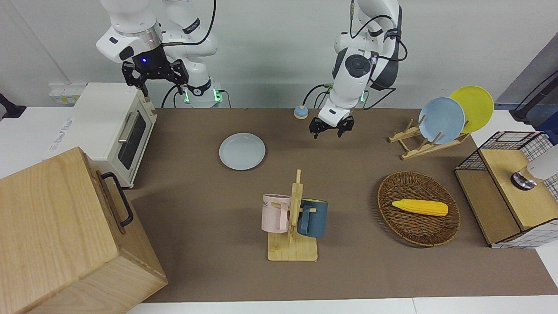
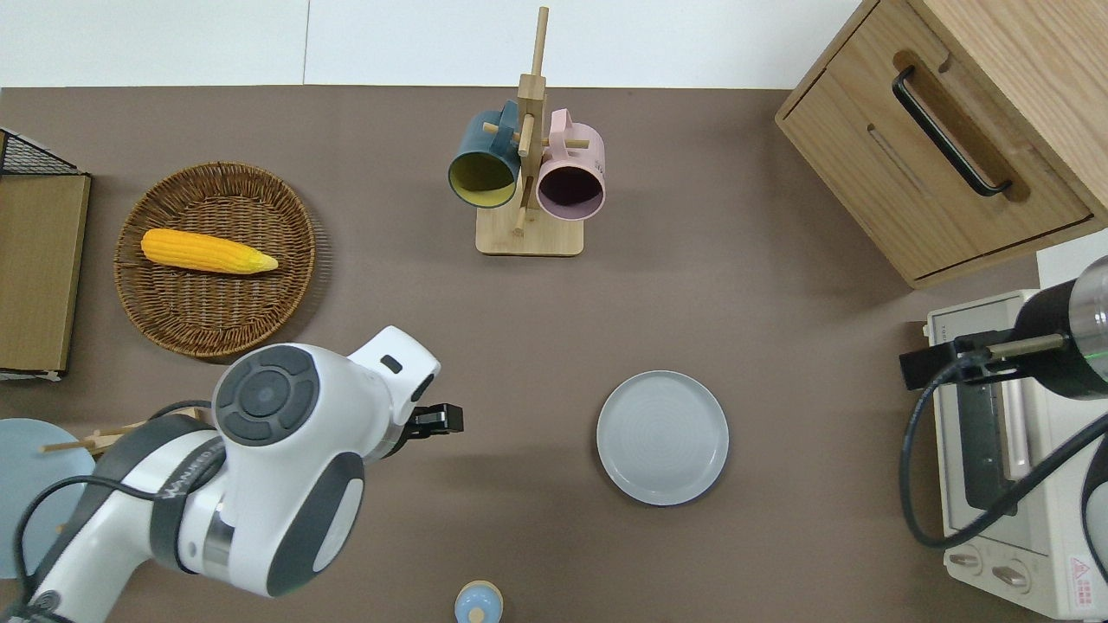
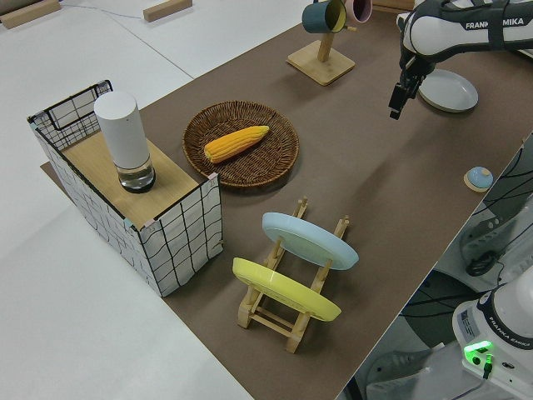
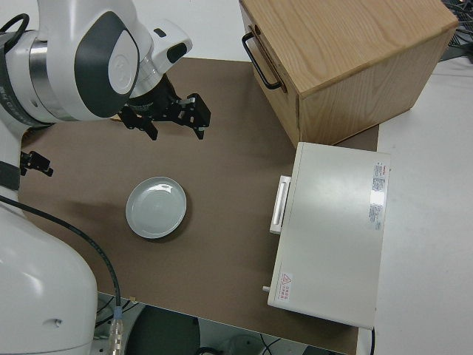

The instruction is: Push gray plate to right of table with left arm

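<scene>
right now your gray plate (image 2: 662,437) lies flat on the bare brown table (image 2: 779,536), roughly mid-table along its length and on the robots' half, with open covering all around it. nothing touches it. it sits nearer to the robots than the mug rack (image 2: 529,173), which holds a dark blue mug (image 2: 481,164) and a pink mug (image 2: 569,177), and well apart from the toaster oven (image 2: 1004,459) at the right arm's end.

your left gripper (image 2: 437,420) is in the air over bare table, on the side of the plate toward the left arm's end and still apart from it. that is the sensible side to be on, i'd judge: a push toward the right arm's end has to start from there. the front view shows its fingers (image 1: 317,130) spread with a clear gap, pinching nothing. the gripper looks to be above the height of the plate's rim, so you likely need to bring it down beside the rim before sweeping across.

the path toward the toaster oven looks free of obstacles; the wooden cabinet (image 2: 961,130) stands farther from the robots and off the line. the plate is shallow with a low rim, so a high contact could ride over it rather than shove it.

the right arm (image 1: 135,39) is parked, and its gripper (image 1: 154,76) has fingers parted.

toward the left arm's end you have a wicker basket (image 2: 286,285) with a corn cob (image 2: 208,251), and a plate rack (image 1: 418,144) with a sky-blue plate (image 1: 441,120) and a yellow plate (image 1: 475,104), all clear of the work.
</scene>
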Robot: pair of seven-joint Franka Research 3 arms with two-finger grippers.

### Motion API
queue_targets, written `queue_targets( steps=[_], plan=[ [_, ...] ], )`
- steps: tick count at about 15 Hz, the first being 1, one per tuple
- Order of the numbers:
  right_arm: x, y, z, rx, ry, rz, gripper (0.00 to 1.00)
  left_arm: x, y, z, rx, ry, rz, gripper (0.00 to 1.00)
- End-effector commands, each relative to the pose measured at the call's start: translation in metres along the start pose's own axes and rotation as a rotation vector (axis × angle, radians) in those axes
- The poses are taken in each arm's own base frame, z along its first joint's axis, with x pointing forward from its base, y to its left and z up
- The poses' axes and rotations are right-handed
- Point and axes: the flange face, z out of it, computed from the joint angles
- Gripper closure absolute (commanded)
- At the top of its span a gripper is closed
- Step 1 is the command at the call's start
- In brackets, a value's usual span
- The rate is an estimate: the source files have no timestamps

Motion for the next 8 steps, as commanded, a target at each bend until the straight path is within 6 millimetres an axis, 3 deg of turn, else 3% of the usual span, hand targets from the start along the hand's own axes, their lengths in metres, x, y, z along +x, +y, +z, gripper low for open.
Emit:
queue_targets(
  steps=[1, 5, 8],
  plan=[
    [-0.005, 0.003, -0.003, -0.010, -0.005, -0.001, 0.005, 0.001, -0.042, -0.026, 0.036, 0.009, 0.059, 0.01],
    [-0.005, 0.003, -0.003, -0.010, -0.005, -0.001, 0.005, 0.009, -0.081, -0.058, 0.041, -0.004, 0.102, 0.01],
    [-0.005, 0.003, -0.003, -0.010, -0.005, -0.001, 0.005, 0.019, -0.113, -0.095, 0.033, -0.016, 0.123, 0.01]
  ],
)
